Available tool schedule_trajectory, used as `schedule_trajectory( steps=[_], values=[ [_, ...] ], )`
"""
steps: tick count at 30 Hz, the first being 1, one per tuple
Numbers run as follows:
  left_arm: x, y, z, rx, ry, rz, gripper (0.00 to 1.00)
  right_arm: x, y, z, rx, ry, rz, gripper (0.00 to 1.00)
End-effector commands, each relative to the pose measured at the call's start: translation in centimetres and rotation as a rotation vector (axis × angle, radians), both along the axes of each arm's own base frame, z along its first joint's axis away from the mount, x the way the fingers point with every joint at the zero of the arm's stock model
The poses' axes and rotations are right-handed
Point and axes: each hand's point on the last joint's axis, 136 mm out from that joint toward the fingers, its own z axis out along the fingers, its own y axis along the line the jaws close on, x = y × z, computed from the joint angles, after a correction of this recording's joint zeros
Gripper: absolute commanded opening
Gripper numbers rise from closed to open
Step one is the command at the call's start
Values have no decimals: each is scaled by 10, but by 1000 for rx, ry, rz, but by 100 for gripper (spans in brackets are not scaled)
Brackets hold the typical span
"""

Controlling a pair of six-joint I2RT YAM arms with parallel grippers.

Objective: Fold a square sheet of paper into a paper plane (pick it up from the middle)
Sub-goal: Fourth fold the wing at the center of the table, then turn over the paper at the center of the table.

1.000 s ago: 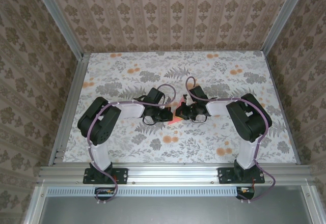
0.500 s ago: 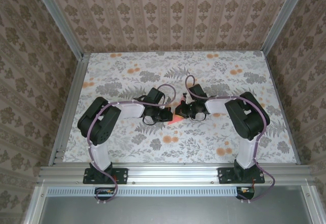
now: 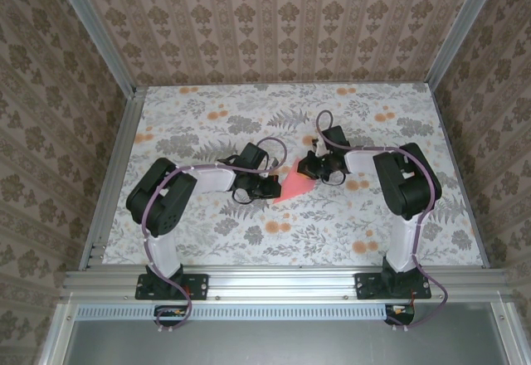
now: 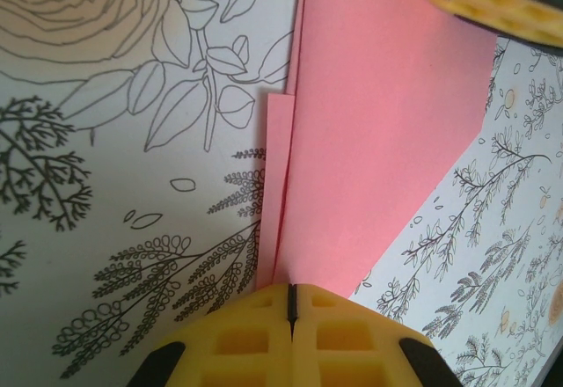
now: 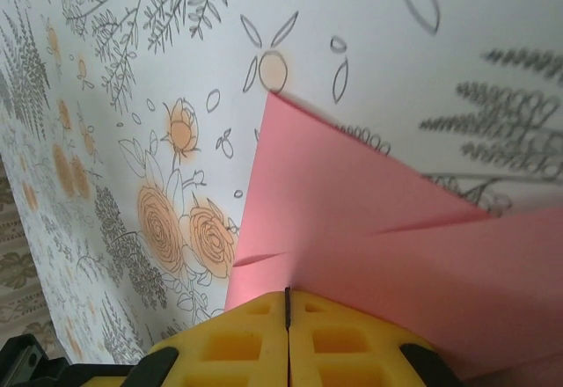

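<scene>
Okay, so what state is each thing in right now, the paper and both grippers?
square sheet of paper, partly folded, flaps creased, pinched at one end
left gripper, jaws shut on one end of the paper
right gripper, jaws shut, tips sliding over the paper

Boxed in on three sides by beige wallpaper (image 3: 274, 25) patterned in vertical damask stripes. Framed by aluminium posts (image 3: 90, 29) at the back corners and a double aluminium rail (image 3: 282, 282) along the near edge. Floored between them with a white table cover (image 3: 249, 112) printed in grey leaves and scattered orange flowers (image 3: 217, 114). Ends nearest the camera in a plain grey panel (image 3: 274, 344). Lit evenly and softly
</scene>
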Motion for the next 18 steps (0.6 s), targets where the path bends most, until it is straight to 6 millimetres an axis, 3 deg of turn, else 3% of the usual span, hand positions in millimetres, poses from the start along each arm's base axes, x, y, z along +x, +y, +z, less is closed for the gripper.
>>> schedule_trajectory(
  steps=[1, 7, 13, 18],
  values=[
    [-42, 48, -48, 229, 181, 0, 0, 26, -46, -20, -107, -15, -100, 8],
    [-41, 46, -46, 223, 178, 3, 0, 46, -68, 1, -104, -84, -141, 9],
    [-34, 40, -34, 202, 156, 3, 0, 49, -76, 45, -108, -184, -149, 9],
    [-9, 14, 21, 78, 46, 3, 5, 21, -80, 65, -112, -194, -159, 18]
  ],
)
